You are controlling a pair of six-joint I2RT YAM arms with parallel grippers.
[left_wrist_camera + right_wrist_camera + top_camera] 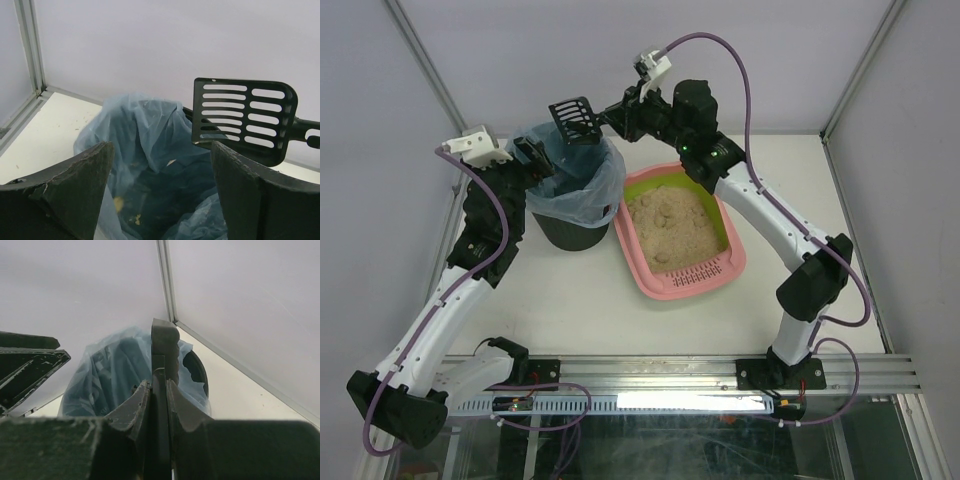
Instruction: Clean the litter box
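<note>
right jaws pinching scoop (575, 120), left jaws spread, white table (570, 300), pale enclosure walls (570, 40)

Box (637, 268): smooth pink plastic. Litter (675, 225): coarse, sandy grain. Bag (145, 135): thin, crinkled, translucent blue film. Scoop (248, 120): matt black plastic.

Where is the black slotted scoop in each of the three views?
Top external: scoop at upper centre, above the blue-lined bin.
Left wrist: scoop right of centre, over the bin.
Right wrist: scoop edge-on at centre, before the bin.
Shared landmark: the blue-lined bin.
</note>
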